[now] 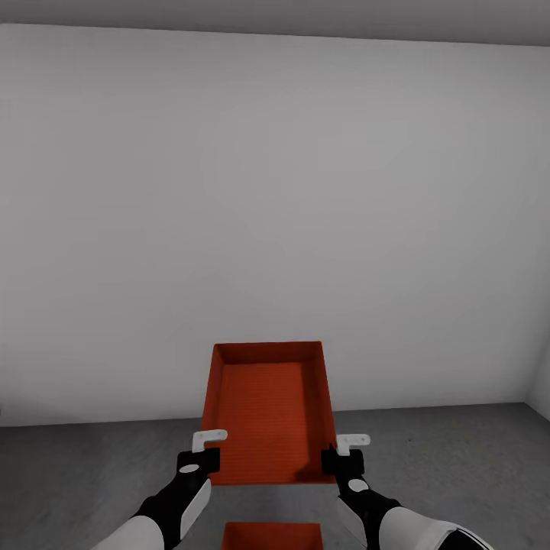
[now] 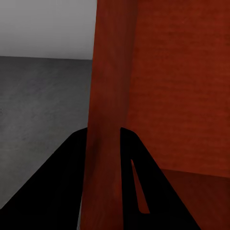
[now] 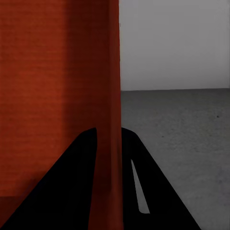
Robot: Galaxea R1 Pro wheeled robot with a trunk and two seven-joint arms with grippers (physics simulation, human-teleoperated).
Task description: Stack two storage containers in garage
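Observation:
An orange-red storage container (image 1: pixel 267 409) hangs in the air in front of me, held by its two long walls. My left gripper (image 1: pixel 205 447) is shut on its left wall (image 2: pixel 106 120), one finger on each side. My right gripper (image 1: pixel 345 449) is shut the same way on its right wall (image 3: pixel 111 120). Directly below, at the bottom edge of the head view, the second storage container (image 1: pixel 273 536) rests on the dark grey garage floor (image 1: pixel 92 473). The held one sits higher and a little farther from me than the lower one.
A plain white-grey wall (image 1: pixel 275 214) stands straight ahead and meets the floor behind the held container. A grey ceiling strip (image 1: pixel 305 15) shows at the top. A wall corner (image 1: pixel 535 397) lies at the far right. Bare floor spreads to both sides.

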